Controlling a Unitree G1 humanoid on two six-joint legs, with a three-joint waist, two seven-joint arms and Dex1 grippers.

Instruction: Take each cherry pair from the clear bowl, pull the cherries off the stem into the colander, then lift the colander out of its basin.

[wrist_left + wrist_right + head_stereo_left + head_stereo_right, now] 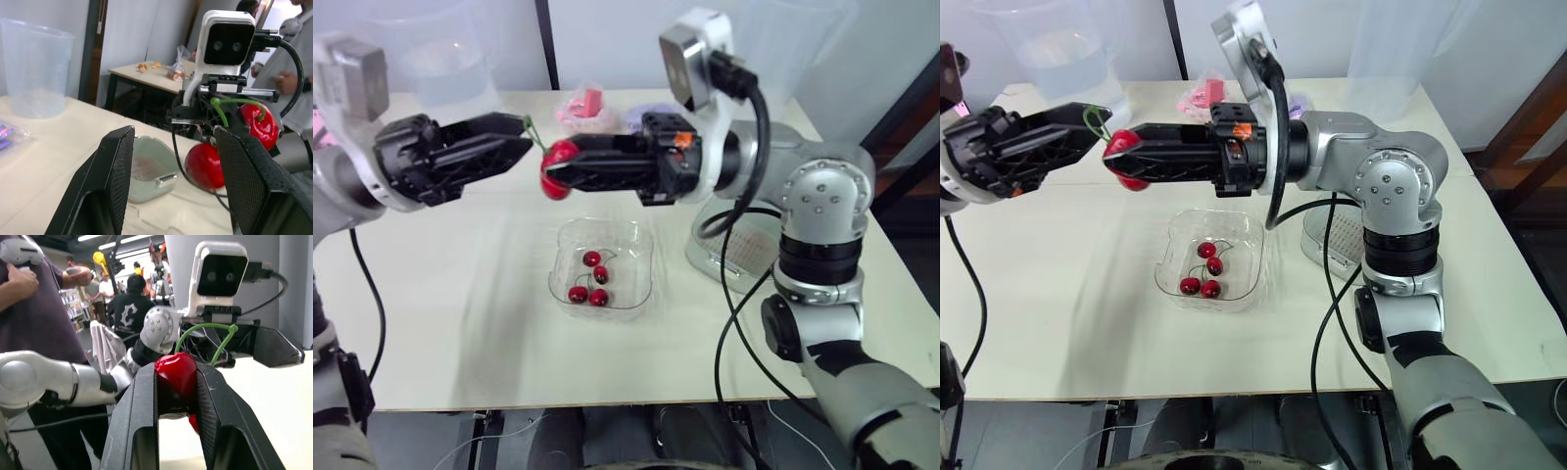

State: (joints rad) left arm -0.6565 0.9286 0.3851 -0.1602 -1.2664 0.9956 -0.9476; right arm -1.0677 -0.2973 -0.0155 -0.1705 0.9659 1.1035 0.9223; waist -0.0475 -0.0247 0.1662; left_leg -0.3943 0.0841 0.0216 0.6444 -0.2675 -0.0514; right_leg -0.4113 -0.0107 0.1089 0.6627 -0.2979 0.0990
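Pinching one cherry of the cherry pair [560, 157], my right gripper [177, 382] held it above the table [460, 323]. I saw my left gripper [525, 136] partly open, its tips near the green stem [234, 101]. Four cherries [592, 259] lay in the clear bowl [639, 257], and the colander [1337, 235] stood just beside it.

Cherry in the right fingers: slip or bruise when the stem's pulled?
Glossy, round cherry may squirm between the right gripper fingers. Its thin arched stem is probably floppy. The second cherry looks unheld, likely to swing.
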